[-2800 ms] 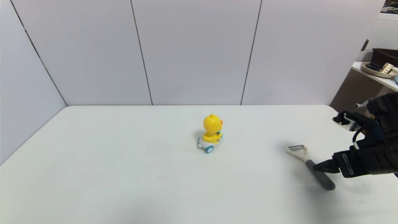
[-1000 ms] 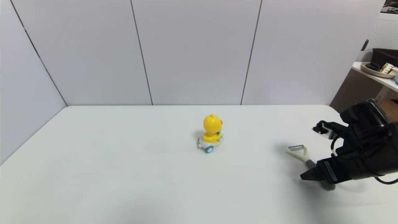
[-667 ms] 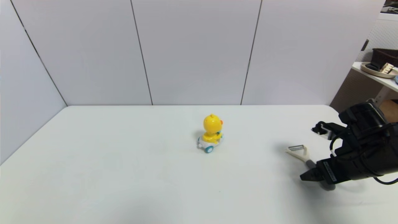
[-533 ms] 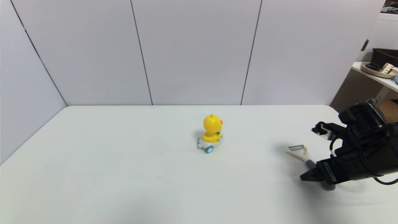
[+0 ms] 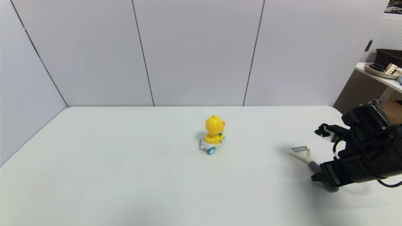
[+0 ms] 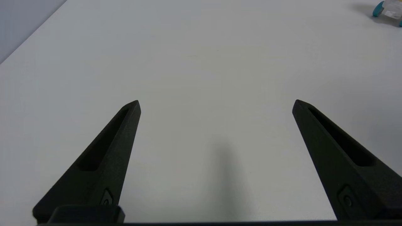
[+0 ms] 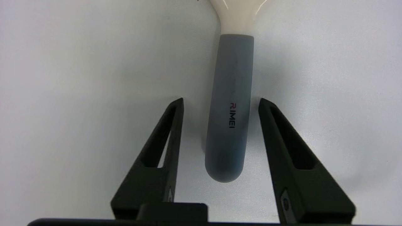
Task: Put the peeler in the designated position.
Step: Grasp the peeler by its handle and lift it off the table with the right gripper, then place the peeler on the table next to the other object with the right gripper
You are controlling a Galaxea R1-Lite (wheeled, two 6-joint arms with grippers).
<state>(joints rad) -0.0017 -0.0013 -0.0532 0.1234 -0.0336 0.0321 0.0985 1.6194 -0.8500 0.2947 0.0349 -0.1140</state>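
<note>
The peeler point(image 5: 302, 153) lies flat on the white table point(image 5: 125, 163) at the right, cream forked head and blade toward the far side, grey handle toward me. My right gripper point(image 5: 315, 177) is low over the handle and hides most of it in the head view. In the right wrist view the gripper point(image 7: 220, 102) is open, one finger on each side of the grey handle point(image 7: 232, 78), with a small gap on both sides. My left gripper point(image 6: 216, 103) hangs open over bare tabletop, holding nothing. No mark on the tabletop shows the designated position.
A yellow duck toy on blue wheels point(image 5: 213, 135) stands near the table's middle, and its edge shows in the left wrist view point(image 6: 388, 8). Grey wall panels close off the far and left sides. A side shelf with a tray point(image 5: 384, 70) stands beyond the table's right edge.
The right arm swung in over the peeler's handle and lowered. In the last half second its visible fingertip drew back slightly to the right. Peeler and duck have not moved.
</note>
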